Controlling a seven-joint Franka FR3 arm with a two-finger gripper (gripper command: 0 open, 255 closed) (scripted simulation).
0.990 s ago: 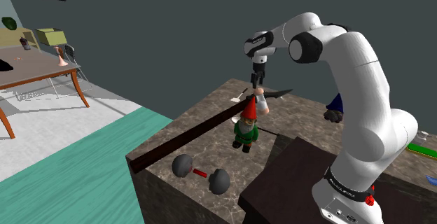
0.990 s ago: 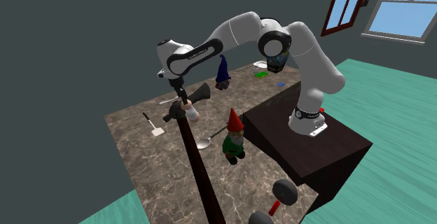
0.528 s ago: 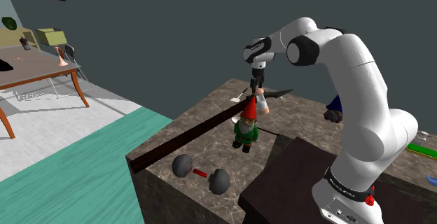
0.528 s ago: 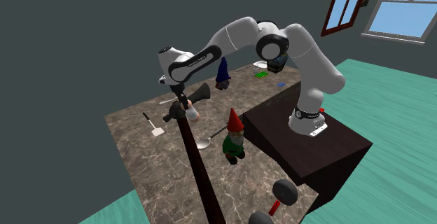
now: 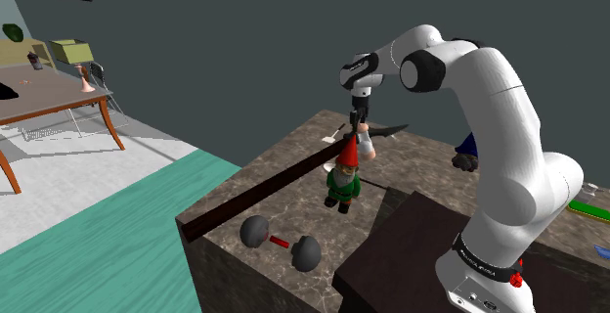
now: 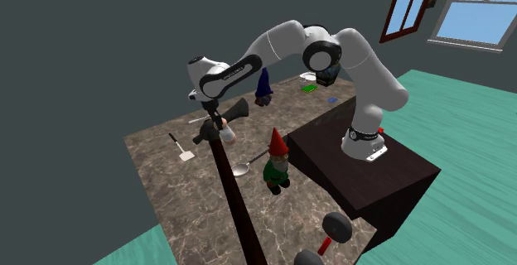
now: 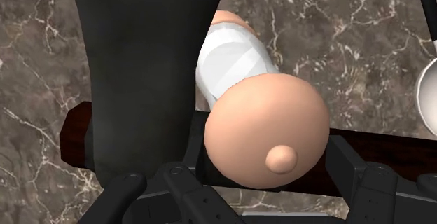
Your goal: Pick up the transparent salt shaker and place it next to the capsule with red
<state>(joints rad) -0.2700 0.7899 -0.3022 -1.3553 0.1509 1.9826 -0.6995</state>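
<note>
Hangs gripper (image 5: 361, 122) straight down over peach cap of salt shaker (image 5: 364, 145), suiting a top grasp clear of nearby gnome (image 5: 343, 180); cannot tell whether clenched.

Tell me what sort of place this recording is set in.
Probably a room in a house, perhaps a dining area. A wooden table stands on the floor, a window sits in the wall, and the arm works at a marble-patterned counter holding a gnome.
</note>
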